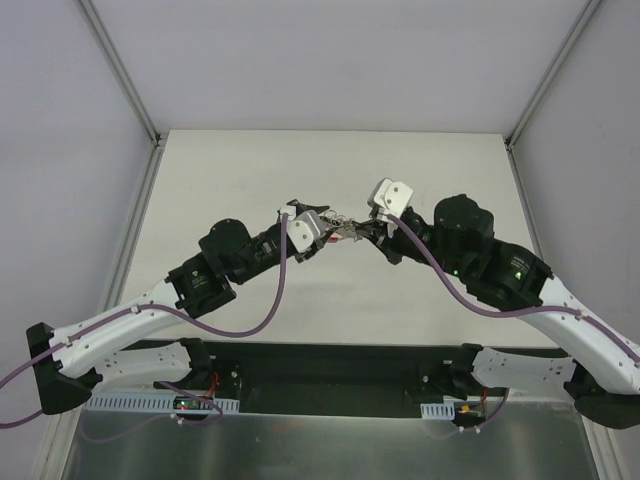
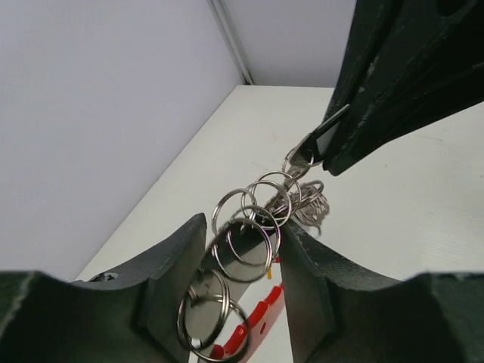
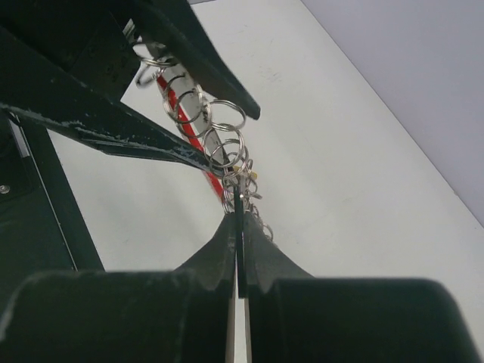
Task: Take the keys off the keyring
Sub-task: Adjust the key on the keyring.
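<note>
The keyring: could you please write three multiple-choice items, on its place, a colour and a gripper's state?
1. Where is the keyring?
A. flat on the table
B. strung in the air between the left gripper and the right gripper
C. inside a box
2. What colour is the plastic piece between the left gripper's jaws?
A. red
B. blue
C. green
3. How do the right gripper's jaws stand?
A. wide open
B. shut on nothing
C. shut on a thin flat piece
Answers: B, the top view shows it spanning gripper to gripper; A, red shows in the left wrist view; C, the jaws pinch it edge-on.
</note>
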You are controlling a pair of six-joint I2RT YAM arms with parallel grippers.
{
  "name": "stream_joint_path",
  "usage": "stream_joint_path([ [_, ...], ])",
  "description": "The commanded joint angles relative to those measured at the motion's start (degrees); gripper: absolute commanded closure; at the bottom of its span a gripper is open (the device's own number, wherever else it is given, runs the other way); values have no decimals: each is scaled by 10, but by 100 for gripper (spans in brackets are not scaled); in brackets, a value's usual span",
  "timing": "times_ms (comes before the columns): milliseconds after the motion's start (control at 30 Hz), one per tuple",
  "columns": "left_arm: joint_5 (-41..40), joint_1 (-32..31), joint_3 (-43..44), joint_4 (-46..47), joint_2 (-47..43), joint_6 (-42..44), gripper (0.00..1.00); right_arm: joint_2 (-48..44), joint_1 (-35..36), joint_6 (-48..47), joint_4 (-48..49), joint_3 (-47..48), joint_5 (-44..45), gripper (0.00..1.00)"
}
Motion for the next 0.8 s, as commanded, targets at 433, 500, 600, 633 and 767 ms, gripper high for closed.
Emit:
stream_joint_path([
  [433,139,30,73,-184,-81,-77,38,-38,1,-114,4,-6,-13,99],
  [500,145,35,87,-193,-82,-78,37,-43,1,-123,7,-16,-27,99],
  [600,161,52,131,-218,-58,-87,39,-57,1,-142,19,-29,-49,99],
  [633,177,60,154,-225,-51,-96,40,-67,1,-147,23,-40,-52,99],
  [767,237,103,194,-224,-11,-136,49,-84,1,-158,43,-56,-72,99],
])
